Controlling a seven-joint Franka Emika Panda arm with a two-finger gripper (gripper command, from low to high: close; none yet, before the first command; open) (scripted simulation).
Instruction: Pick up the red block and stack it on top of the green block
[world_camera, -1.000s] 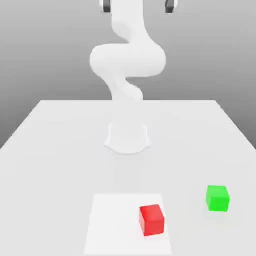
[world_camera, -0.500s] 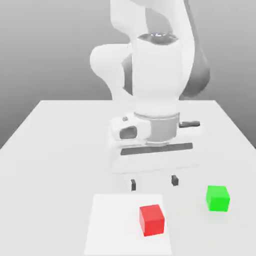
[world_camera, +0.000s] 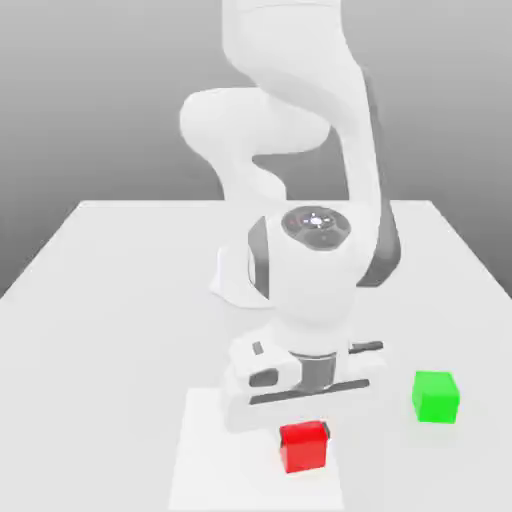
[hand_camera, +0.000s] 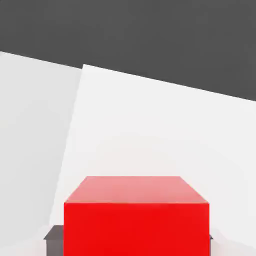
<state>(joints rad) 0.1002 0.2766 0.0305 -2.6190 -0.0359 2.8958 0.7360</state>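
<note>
The red block (world_camera: 303, 447) lies on a paler square patch of the white table, near the front edge in the exterior view. My gripper (world_camera: 304, 432) has come straight down over it, and the hand covers the cube's top edge. In the hand view the red block (hand_camera: 136, 217) looms large, with a dark fingertip (hand_camera: 54, 234) showing just past one of its sides. The fingers straddle the cube and are closed on its sides. The green block (world_camera: 435, 396) sits alone on the table, toward the exterior view's right of the red one.
The paler square patch (world_camera: 220, 450) marks the table's front middle. The arm's round base (world_camera: 235, 280) stands at mid-table behind the hand. The white table (world_camera: 100, 300) stretches out bare toward the exterior view's left.
The hand has dropped from well above the table down onto the red block and moved forward. Both blocks stay where they were.
</note>
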